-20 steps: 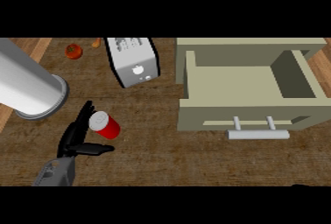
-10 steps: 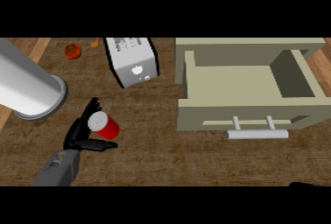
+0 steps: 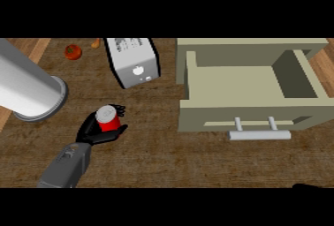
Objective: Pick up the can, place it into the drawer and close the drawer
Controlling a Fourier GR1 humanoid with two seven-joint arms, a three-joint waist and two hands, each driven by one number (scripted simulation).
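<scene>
The red can point(image 3: 108, 121) with a silver top sits in my left hand point(image 3: 91, 133), whose black fingers and thumb curl round its sides, at the left of the wooden counter. The beige drawer point(image 3: 195, 117) stands pulled open to the right of the can, its inside bare, and its silver bar handle point(image 3: 259, 135) faces me. A dark sliver of my right hand point(image 3: 306, 186) shows at the lower right edge, well below the drawer.
A large silver cylinder point(image 3: 26, 90) stands at the left, close to the held can. A silver toaster point(image 3: 134, 62) sits behind the can, with a tomato point(image 3: 73, 51) beyond it at the back left.
My left hand has shut round the red can. The drawer has not moved.
</scene>
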